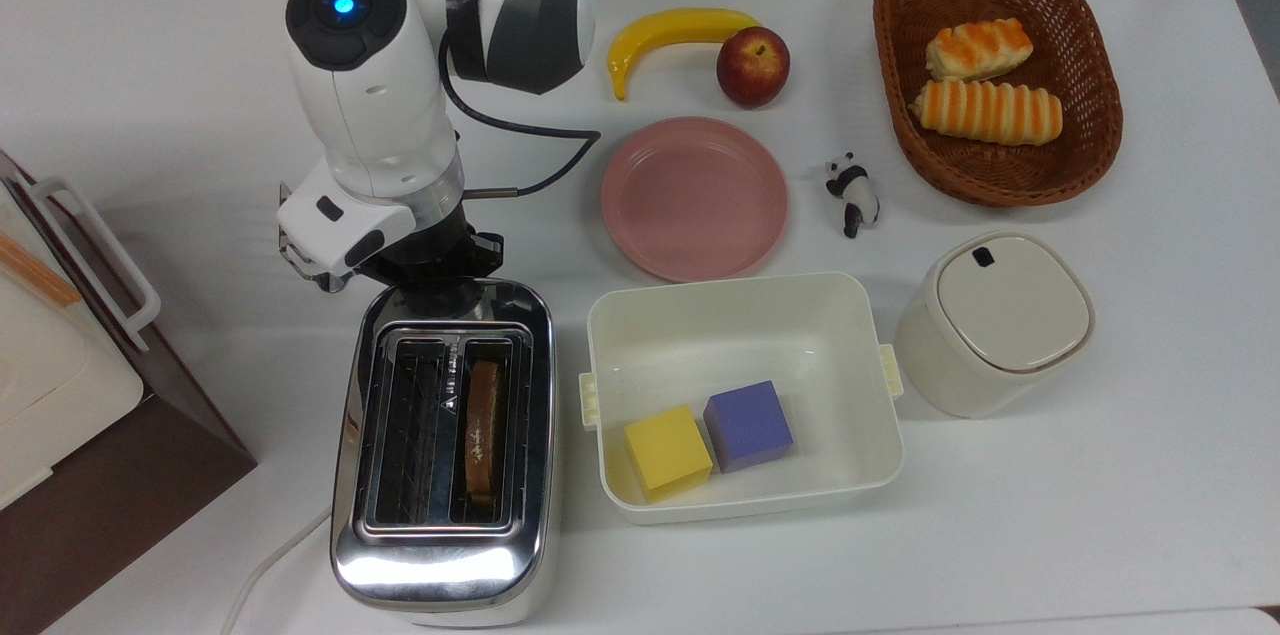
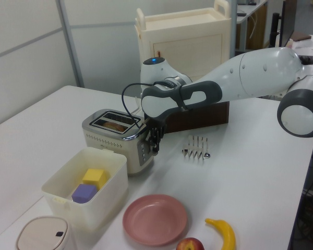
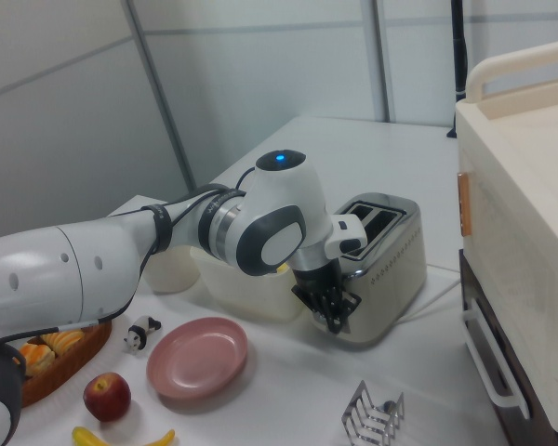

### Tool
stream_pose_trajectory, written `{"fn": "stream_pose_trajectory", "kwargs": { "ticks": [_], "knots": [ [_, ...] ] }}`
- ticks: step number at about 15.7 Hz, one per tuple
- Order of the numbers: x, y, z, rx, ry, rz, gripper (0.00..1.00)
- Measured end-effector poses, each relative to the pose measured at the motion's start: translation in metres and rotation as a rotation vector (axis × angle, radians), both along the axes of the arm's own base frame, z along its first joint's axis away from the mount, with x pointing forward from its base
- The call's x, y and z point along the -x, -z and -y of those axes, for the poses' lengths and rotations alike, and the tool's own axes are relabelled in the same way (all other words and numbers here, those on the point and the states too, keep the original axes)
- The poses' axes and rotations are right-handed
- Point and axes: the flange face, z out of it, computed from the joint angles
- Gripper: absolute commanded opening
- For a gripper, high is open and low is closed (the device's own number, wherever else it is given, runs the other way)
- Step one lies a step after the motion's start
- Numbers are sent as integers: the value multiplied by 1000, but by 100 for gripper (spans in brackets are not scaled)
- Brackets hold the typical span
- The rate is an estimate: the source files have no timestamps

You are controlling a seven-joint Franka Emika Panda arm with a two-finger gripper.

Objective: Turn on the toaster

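- gripper (image 2: 153,147): hanging low against the control end of the toaster (image 1: 443,445), at the end toward the top view's top; the fingers are together.
- toaster: sitting left of centre in the top view, just left of the white bin (image 1: 741,315); white cord (image 1: 268,560) trailing off toward the near left.
- bread slice (image 1: 484,429): sitting sunk in the top view's right slot.
- pink plate (image 1: 694,198): lying beyond the bin.
- wire rack (image 2: 196,148): standing near the gripper, on the left view's right.
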Motion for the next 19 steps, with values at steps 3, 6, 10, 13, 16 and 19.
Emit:
{"fn": "stream_pose_trajectory", "kwargs": {
  "ticks": [3, 6, 10, 13, 16, 19],
  "knots": [
    [0, -1, 0, 0, 0, 1, 0],
    [-1, -5, 0, 1, -1, 11, 0],
    [-2, -35, -1, 4, -2, 58, 0],
    [2, -52, -1, 3, -2, 73, 0],
    [6, -69, -1, 2, -2, 83, 0],
    [14, -94, -2, -3, -1, 79, 9]
  ]
}}
